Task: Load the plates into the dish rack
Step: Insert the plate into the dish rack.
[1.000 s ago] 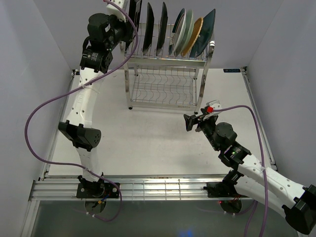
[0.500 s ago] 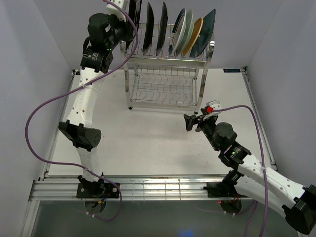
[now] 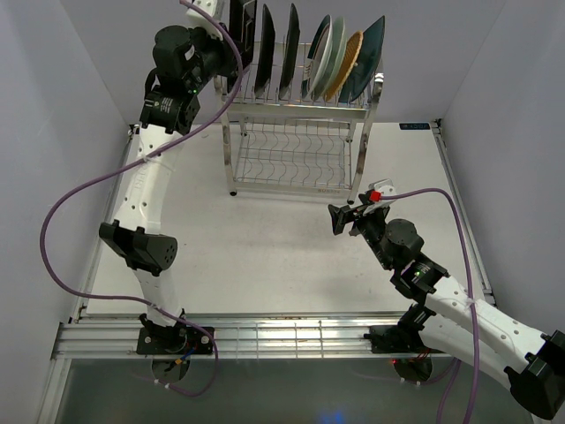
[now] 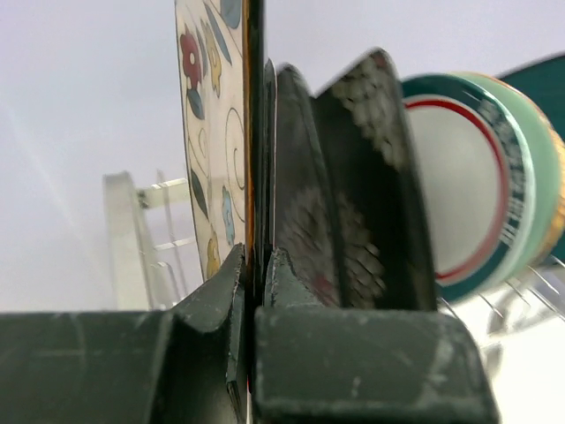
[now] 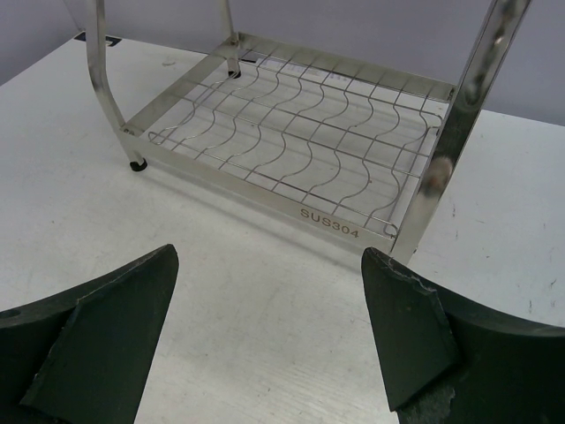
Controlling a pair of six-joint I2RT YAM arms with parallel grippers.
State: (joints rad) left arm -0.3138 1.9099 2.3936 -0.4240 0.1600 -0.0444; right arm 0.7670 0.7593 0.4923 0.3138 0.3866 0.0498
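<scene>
The left pincer [image 4: 255, 274] clamps the floral plate [image 4: 207, 132] by its rim, a dark plate [image 4: 305, 177] just to its right; the right pincer [image 5: 269, 327] gapes empty. Released off-slot, the floral plate could tip and knock that neighbour.

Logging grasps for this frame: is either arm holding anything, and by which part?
The left gripper holds the cream floral plate, its fingers pinched on the plate's rim. The right gripper is open and holds nothing.

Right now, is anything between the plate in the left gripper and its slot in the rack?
Nothing visible. The left gripper is shut on the floral plate at the top tier's left end in the rack; a dark plate stands close on its right. The slot itself is hidden.
</scene>
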